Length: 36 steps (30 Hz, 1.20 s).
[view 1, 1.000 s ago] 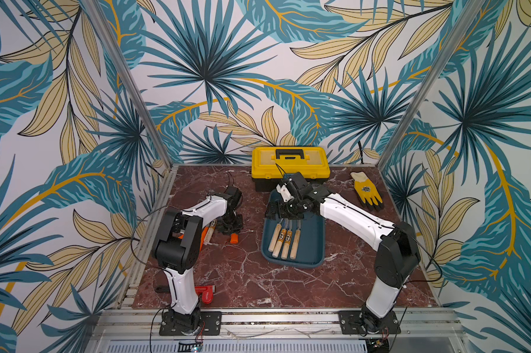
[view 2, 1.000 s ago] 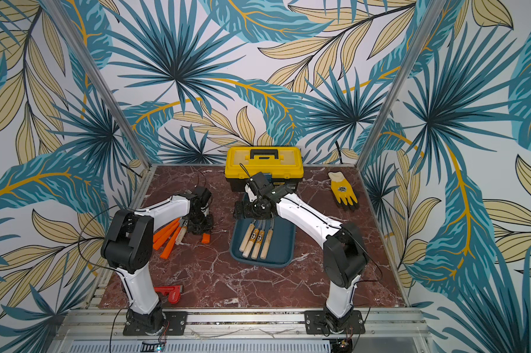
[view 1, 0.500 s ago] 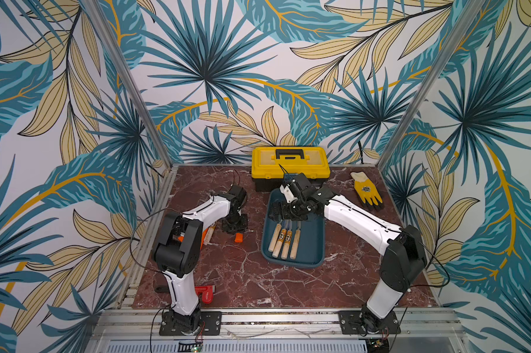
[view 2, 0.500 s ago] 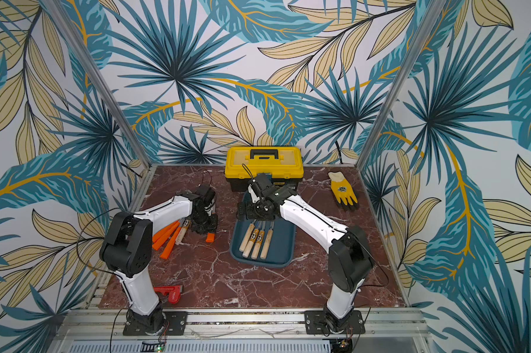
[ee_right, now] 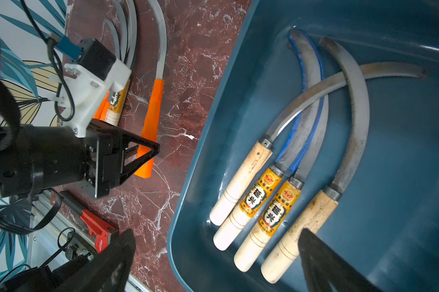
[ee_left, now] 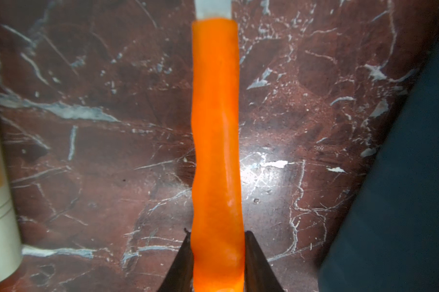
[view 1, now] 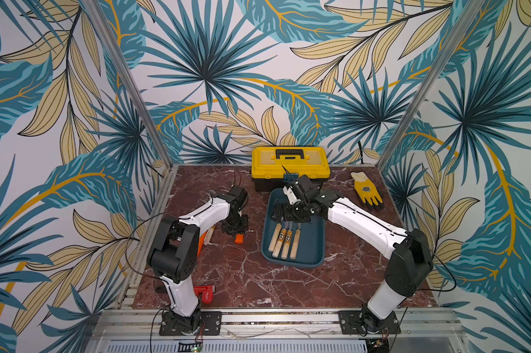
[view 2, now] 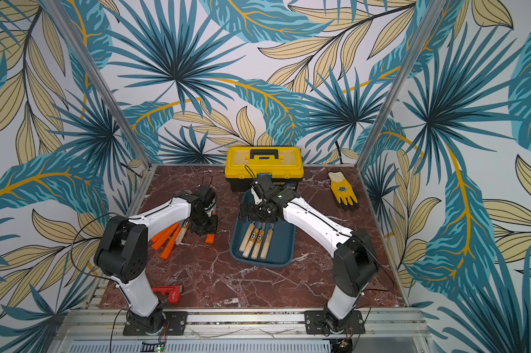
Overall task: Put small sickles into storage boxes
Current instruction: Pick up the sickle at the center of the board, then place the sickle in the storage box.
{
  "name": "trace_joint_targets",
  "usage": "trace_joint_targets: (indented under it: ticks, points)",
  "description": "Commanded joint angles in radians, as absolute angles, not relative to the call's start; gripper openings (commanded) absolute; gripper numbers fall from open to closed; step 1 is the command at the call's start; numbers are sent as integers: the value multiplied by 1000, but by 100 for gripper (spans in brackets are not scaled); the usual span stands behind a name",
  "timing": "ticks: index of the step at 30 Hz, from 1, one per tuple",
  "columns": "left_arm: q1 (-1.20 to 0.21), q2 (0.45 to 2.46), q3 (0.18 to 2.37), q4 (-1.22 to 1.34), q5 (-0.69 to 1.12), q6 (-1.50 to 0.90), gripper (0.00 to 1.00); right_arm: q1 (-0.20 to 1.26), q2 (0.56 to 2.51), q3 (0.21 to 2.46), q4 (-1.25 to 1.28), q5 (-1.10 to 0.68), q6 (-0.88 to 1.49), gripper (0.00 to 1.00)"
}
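Observation:
My left gripper (ee_left: 217, 232) is shut on the end of an orange-handled small sickle (ee_left: 216, 126), low over the marble left of the storage box (view 1: 311, 244). In both top views the handle's end (view 2: 210, 237) sticks out below that gripper (view 2: 204, 226). Several wooden-handled sickles (ee_right: 264, 199) lie side by side in the teal box (ee_right: 402, 177), blades crossing. My right gripper (ee_right: 216, 233) hangs open over the box's far end, nothing between its fingers. More sickles (view 2: 166, 238) lie at the table's left, partly hidden by the left arm.
A yellow-and-black toolbox (view 1: 290, 163) stands against the back wall, just behind the box. A yellow glove (view 1: 366, 191) lies at the back right. A red clamp-like tool (view 1: 206, 295) lies at the front left, near the left arm's base.
My left gripper has shifted slightly right toward the box with the orange sickle. The right arm's elbow has swung to the right, while its gripper stays over the box's far end.

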<state>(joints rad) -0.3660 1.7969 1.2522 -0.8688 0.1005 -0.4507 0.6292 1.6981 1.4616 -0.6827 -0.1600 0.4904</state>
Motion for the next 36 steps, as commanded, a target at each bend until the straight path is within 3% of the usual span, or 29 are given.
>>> trace_joint_targets:
  ticks: [1, 36]
  points:
    - [-368, 1733, 1243, -873, 75, -457, 2, 633, 1666, 1431, -684, -141, 506, 99]
    - [-566, 1382, 1041, -905, 95, -632, 2, 637, 1447, 1228, -670, -44, 612, 100]
